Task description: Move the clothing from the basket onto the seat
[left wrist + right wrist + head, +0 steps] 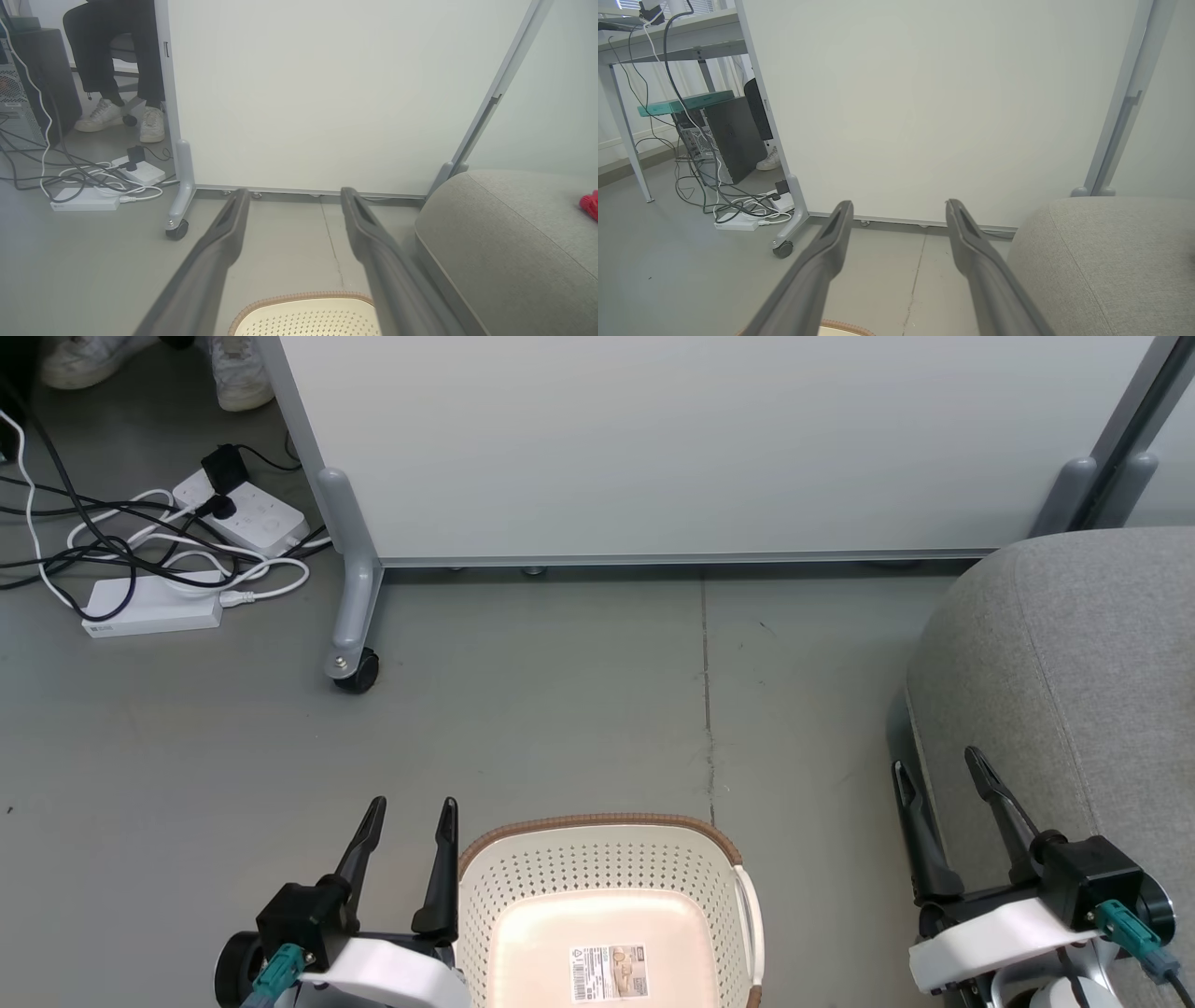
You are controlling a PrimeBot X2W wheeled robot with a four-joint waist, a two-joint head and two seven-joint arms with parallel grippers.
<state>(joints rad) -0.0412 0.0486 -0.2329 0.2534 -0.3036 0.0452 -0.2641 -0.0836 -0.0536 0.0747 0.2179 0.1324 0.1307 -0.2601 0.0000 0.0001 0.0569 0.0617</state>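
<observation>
The cream perforated basket (523, 887) with a brown rim sits at the bottom centre of the head view; its inside shows a bare floor with a paper label. Its far rim also shows as the basket (303, 312) in the left wrist view. The grey seat (1074, 653) fills the right side, and a bit of red clothing (590, 204) lies on the seat (504, 242) at the far right edge. My left gripper (413, 810) stands open just left of the basket. My right gripper (937, 761) stands open at the seat's left edge. Both hold nothing.
A pale grey wheeled partition (709, 439) stands across the back, its caster (355, 670) on the floor at left. Power strips and tangled cables (168, 560) lie at far left. A seated person's legs and white shoes (119, 121) are behind the partition, by a dark computer case (733, 137).
</observation>
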